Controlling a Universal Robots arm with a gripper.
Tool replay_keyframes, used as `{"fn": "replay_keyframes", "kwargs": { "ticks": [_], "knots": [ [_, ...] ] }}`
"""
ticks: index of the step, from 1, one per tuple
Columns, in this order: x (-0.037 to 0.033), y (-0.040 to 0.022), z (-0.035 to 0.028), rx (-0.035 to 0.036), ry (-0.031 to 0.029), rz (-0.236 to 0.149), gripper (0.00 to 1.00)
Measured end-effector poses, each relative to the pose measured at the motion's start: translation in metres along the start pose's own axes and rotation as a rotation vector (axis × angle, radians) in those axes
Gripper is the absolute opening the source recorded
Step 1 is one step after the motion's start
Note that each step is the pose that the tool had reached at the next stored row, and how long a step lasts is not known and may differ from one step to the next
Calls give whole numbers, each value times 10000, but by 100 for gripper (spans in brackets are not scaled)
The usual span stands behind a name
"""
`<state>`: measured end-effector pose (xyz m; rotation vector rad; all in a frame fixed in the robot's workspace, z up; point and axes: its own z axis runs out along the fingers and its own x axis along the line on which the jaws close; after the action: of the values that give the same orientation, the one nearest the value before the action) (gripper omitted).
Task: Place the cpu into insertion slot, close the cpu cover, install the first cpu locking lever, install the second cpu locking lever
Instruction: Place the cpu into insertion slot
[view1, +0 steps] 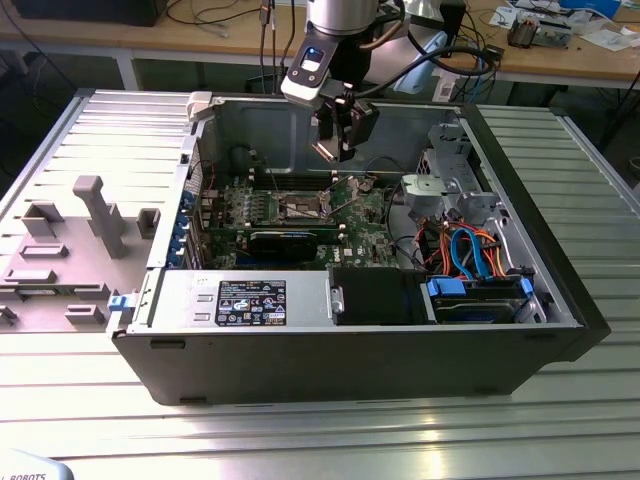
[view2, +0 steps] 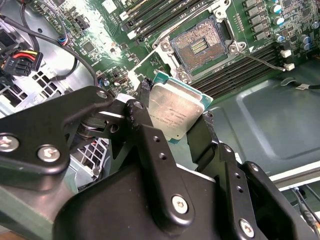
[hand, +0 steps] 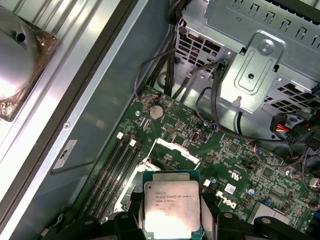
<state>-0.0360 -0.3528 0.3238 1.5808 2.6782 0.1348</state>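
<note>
1. The hand (view2: 176, 111) is closed to just the width of the cpu (hand: 171, 205). It pinches the chip by two opposite edges between its black fingers (view2: 201, 134), with the metal top facing the wrist cameras.
2. From where I stand, that chip looks light, stiff and flat, with a slick metal lid and a thin green rim. The edges seem the right place to hold it, leaving the underside untouched. A modest squeeze should do, since a hard one risks skewing it between the pads.
3. Below it and clear of it, the insertion slot (view2: 197, 46) lies bare with its fine contact field exposed. The cpu is in the air above the board, not yet seated. Those contacts look delicate, so I'd want the chip to go in level.
4. The silvery frame (hand: 176, 148) just past the chip is, I think, the cpu cover swung back, though the angle is poor.
5. Farther out, the green board (view1: 360, 215) sits in the open computer case (view1: 300, 360) on the ribbed metal surface (view1: 300, 440).
</note>
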Motion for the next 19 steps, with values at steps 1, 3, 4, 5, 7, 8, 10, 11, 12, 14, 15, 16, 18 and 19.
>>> {"fn": "replay_keyframes", "kwargs": {
  "ticks": [1, 3, 4, 5, 7, 8, 10, 11, 12, 14, 15, 16, 18, 19],
  "knots": [
    [0, 0, 0, 0, 0, 4, 54],
    [0, 0, 1, 0, -1, 11, 54],
    [0, 0, 1, 0, -1, 13, 54],
    [0, 0, 1, 0, -2, 18, 54],
    [0, 0, 2, 0, -3, 31, 54],
    [0, 0, 2, 0, -4, 36, 54],
    [0, 0, 2, 0, -4, 41, 54],
    [0, 0, 3, -1, -4, 47, 54],
    [0, 0, 3, 0, -5, 49, 54],
    [0, 0, 3, -1, -5, 56, 54],
    [0, 0, 4, -1, -6, 62, 54],
    [0, 0, 4, -1, -6, 70, 54],
    [0, 0, 5, -1, -7, 84, 54],
    [0, -1, 5, -1, -8, 94, 54]
  ]
}}
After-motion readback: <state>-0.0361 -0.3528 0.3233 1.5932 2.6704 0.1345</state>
